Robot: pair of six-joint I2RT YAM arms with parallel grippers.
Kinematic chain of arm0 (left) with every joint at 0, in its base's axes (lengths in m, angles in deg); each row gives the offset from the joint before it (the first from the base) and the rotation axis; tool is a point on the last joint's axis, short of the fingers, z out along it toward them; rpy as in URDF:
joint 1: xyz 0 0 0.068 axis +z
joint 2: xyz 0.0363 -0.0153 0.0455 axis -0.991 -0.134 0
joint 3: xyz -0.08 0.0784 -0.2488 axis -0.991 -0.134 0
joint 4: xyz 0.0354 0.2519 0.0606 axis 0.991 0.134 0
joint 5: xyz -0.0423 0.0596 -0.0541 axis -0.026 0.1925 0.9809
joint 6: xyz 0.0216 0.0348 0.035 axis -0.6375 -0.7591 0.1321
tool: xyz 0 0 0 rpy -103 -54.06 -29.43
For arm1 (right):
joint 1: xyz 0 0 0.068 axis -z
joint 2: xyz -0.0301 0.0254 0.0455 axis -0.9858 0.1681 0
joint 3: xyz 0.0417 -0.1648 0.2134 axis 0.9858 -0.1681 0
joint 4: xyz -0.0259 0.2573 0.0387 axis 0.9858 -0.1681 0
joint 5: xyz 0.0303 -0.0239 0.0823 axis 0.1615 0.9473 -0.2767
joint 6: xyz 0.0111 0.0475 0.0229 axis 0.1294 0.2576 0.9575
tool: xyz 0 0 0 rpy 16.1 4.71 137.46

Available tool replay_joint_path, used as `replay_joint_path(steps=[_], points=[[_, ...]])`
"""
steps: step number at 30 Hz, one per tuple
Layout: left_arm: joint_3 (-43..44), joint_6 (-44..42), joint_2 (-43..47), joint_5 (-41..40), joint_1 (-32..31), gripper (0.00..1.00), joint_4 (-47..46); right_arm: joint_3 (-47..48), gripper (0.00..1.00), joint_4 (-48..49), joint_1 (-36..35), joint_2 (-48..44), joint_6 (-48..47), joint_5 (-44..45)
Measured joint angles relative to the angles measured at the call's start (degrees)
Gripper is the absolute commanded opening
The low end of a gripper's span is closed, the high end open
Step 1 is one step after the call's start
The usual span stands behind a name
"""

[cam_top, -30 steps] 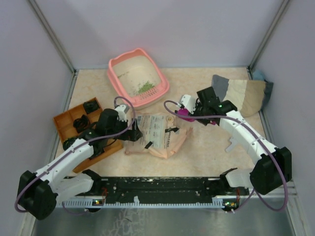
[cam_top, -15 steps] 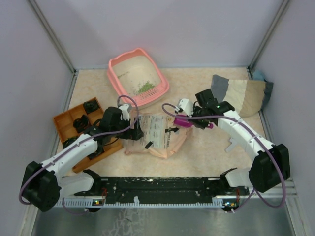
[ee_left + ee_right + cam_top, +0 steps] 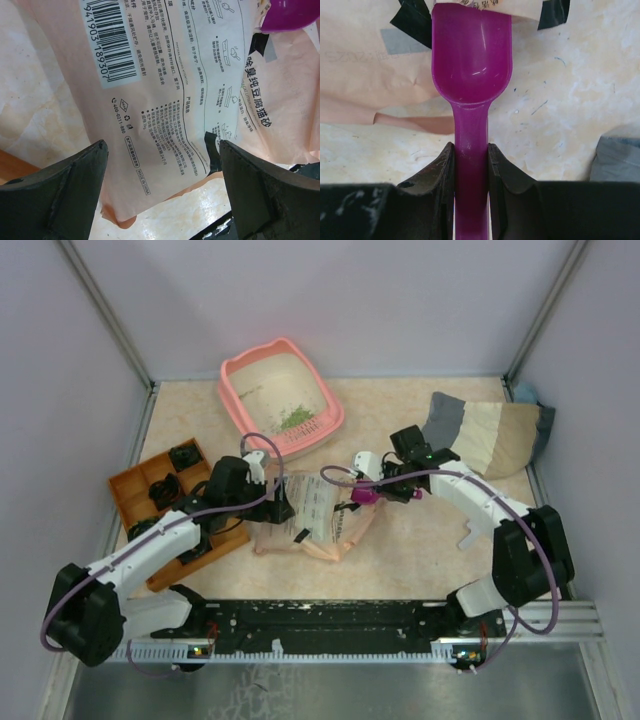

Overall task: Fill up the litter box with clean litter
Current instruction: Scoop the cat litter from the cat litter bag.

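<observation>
At the bag (image 3: 150, 75) mouth, clamps right gripper (image 3: 471, 150) on scoop (image 3: 471, 55), left gripper (image 3: 162, 155) apart, with scant clean litter (image 3: 295, 418) in litter box (image 3: 240, 390)

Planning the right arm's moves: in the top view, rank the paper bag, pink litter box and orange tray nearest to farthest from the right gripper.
From the right gripper, holding the magenta scoop:
1. paper bag, just left
2. litter box, back left
3. orange tray, far left
</observation>
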Motion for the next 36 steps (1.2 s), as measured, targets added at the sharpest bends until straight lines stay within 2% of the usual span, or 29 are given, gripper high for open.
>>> replay_joint_path(steps=[11, 26, 31, 36], points=[[0.0, 0.7, -2.1, 1.9, 0.0, 0.95, -1.1, 1.3, 0.0, 4.2, 0.0, 4.7, -5.4, -3.1], [-0.5, 1.6, -3.9, 3.3, 0.0, 0.93, -3.7, 2.8, 0.0, 9.3, -1.9, 10.6, -4.2, -7.3], [-0.5, 2.0, -4.1, 3.3, 0.0, 0.85, -4.1, 2.9, 0.0, 9.6, -1.8, 10.7, -3.5, -7.9], [-0.5, 2.7, -4.2, 3.6, 0.0, 0.84, -4.2, 2.9, 0.0, 9.6, -0.8, 10.7, -2.4, -10.4]])
